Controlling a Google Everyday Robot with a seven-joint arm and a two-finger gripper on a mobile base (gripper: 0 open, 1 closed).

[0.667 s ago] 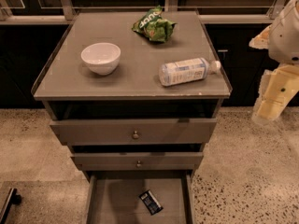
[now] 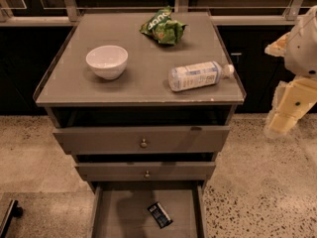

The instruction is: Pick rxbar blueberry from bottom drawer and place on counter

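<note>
Gripper point(image 2: 287, 114): hangs in the air off the right side of the cabinet, apart from it and holding nothing. It is wide open.

Rxbar blueberry point(image 2: 160, 214): lies flat on the floor of the bottom drawer point(image 2: 119, 212), well below and to the left of the gripper, right of the drawer's centre and turned at an angle. Nothing touches it.

Bottom drawer: pulled out and open. The two knobbed drawers point(image 2: 99, 140) above it stand slightly out, left of the gripper.

Counter point(image 2: 138, 83): up and to the left of the gripper. It carries three items. The clear plastic bottle point(image 2: 198, 75) lies on its side and is nearest the gripper. The green chip bag point(image 2: 162, 28) sits at the back. The white bowl point(image 2: 107, 61) stands upright and is farthest from the gripper.
</note>
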